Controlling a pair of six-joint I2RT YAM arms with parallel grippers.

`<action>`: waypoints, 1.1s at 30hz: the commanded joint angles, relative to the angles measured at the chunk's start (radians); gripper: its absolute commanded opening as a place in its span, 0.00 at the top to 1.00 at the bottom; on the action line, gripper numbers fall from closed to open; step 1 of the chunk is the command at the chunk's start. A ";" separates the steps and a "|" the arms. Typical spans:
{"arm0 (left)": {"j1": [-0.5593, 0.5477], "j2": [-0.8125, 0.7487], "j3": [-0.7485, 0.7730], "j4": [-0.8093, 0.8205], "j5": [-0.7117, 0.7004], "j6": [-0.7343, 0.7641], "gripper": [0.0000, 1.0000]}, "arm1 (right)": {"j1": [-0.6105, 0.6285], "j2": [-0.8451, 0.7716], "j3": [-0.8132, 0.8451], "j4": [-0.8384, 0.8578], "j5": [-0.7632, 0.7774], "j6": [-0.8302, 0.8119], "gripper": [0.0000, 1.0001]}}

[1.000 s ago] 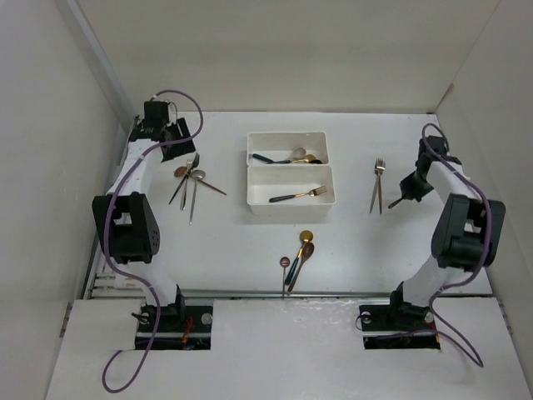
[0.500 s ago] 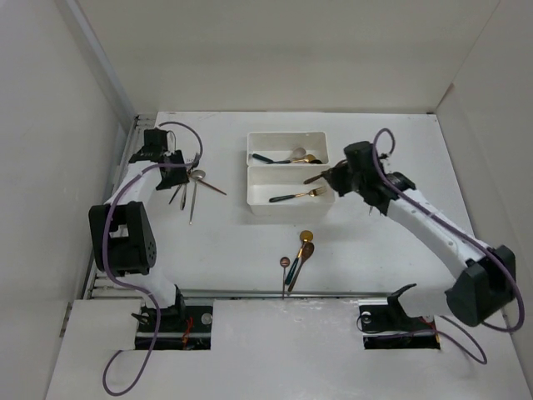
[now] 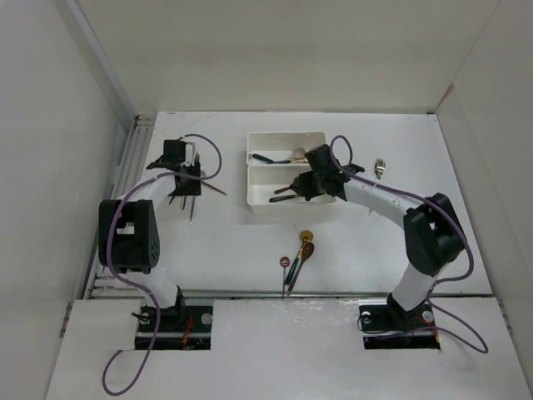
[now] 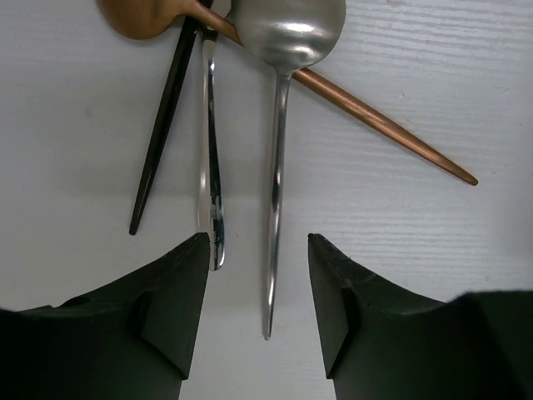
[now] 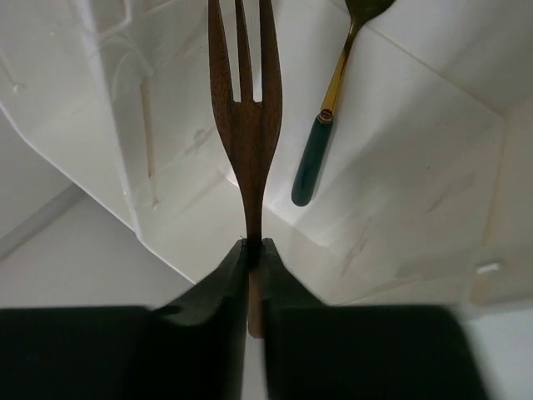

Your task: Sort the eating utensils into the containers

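Two white containers stand side by side mid-table: the far one (image 3: 287,135) holds spoons, the near one (image 3: 287,212) holds a gold fork with a green handle (image 5: 321,142). My right gripper (image 3: 304,185) is shut on a wooden fork (image 5: 246,125) and holds it over the near container (image 5: 166,208). My left gripper (image 3: 185,173) hangs open over a pile of utensils at the left. A silver spoon's handle (image 4: 275,250) lies between the jaws, untouched. Beside it lie a copper spoon (image 4: 375,125), a black handle (image 4: 162,125) and another silver handle (image 4: 208,167).
Three spoons (image 3: 300,254) lie together near the front middle of the table. A silver fork (image 3: 380,167) lies at the right, partly behind the right arm. White walls close in the table at the left, right and back.
My right arm swung from the table's right side to over the near container, carrying the wooden fork. My left gripper moved from the far left corner to over the utensil pile.
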 commanded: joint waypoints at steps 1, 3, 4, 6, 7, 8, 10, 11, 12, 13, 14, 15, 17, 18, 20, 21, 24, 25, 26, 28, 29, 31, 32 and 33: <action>-0.018 0.030 -0.019 0.051 -0.013 0.023 0.52 | 0.007 0.036 0.048 0.053 -0.056 0.027 0.77; -0.027 0.063 -0.006 0.060 -0.022 0.023 0.52 | 0.007 0.046 0.048 0.063 -0.065 0.027 0.60; -0.027 0.075 0.006 0.060 -0.022 0.023 0.52 | 0.018 0.046 0.048 0.073 -0.065 0.027 0.51; -0.036 0.098 0.017 0.069 -0.022 0.023 0.52 | 0.018 0.036 0.048 0.073 -0.054 0.027 0.36; -0.036 0.121 0.017 0.069 -0.022 0.023 0.53 | 0.027 0.026 0.058 0.073 -0.040 0.018 0.34; -0.036 0.132 0.029 0.069 -0.022 0.023 0.55 | 0.027 0.026 0.058 0.073 -0.031 0.007 0.32; -0.036 0.164 0.038 0.079 -0.022 0.023 0.55 | 0.027 0.001 0.082 0.073 -0.010 -0.030 0.31; -0.036 0.175 0.049 0.079 -0.022 0.023 0.55 | 0.027 0.001 0.102 0.073 0.009 -0.047 0.31; -0.036 0.185 0.058 0.079 -0.022 0.023 0.57 | 0.027 -0.009 0.111 0.073 0.018 -0.067 0.31; -0.036 0.208 0.058 0.079 -0.022 0.023 0.59 | 0.027 -0.020 0.122 0.073 0.027 -0.103 0.31; -0.036 0.219 0.070 0.079 -0.022 0.023 0.59 | 0.027 -0.020 0.133 0.073 0.047 -0.119 0.31; -0.036 0.230 0.083 0.079 -0.022 0.023 0.62 | 0.027 -0.031 0.143 0.073 0.056 -0.131 0.31; -0.036 0.259 0.096 0.070 -0.007 0.023 0.67 | 0.036 -0.040 0.157 0.086 0.070 -0.170 0.31; -0.036 0.268 0.097 0.069 0.002 0.023 0.69 | 0.036 -0.049 0.170 0.098 0.082 -0.180 0.31; -0.036 0.279 0.118 0.059 0.002 0.023 0.80 | 0.036 -0.062 0.170 0.098 0.096 -0.202 0.31; -0.036 0.279 0.118 0.059 0.002 0.023 0.84 | 0.047 -0.074 0.179 0.098 0.113 -0.216 0.31; -0.036 0.288 0.127 0.047 0.020 0.032 0.94 | 0.047 -0.098 0.179 0.098 0.128 -0.228 0.31; -0.036 0.288 0.127 0.046 0.021 0.032 1.00 | 0.047 -0.099 0.179 0.098 0.145 -0.237 0.31; -0.036 0.288 0.136 0.033 0.021 0.032 1.00 | 0.047 -0.121 0.170 0.098 0.162 -0.237 0.31; -0.036 0.278 0.136 0.017 0.021 0.041 1.00 | 0.047 -0.137 0.170 0.098 0.177 -0.259 0.31; -0.036 0.268 0.136 0.002 0.033 0.041 1.00 | 0.047 -0.137 0.161 0.118 0.188 -0.259 0.31; -0.036 0.220 0.149 -0.033 0.048 0.060 1.00 | 0.047 -0.166 0.160 0.127 0.203 -0.268 0.31; -0.036 0.198 0.159 -0.045 0.048 0.073 1.00 | 0.047 -0.166 0.174 0.141 0.214 -0.283 0.31; -0.036 0.175 0.173 -0.058 0.060 0.090 1.00 | 0.047 -0.180 0.189 0.186 0.214 -0.335 0.31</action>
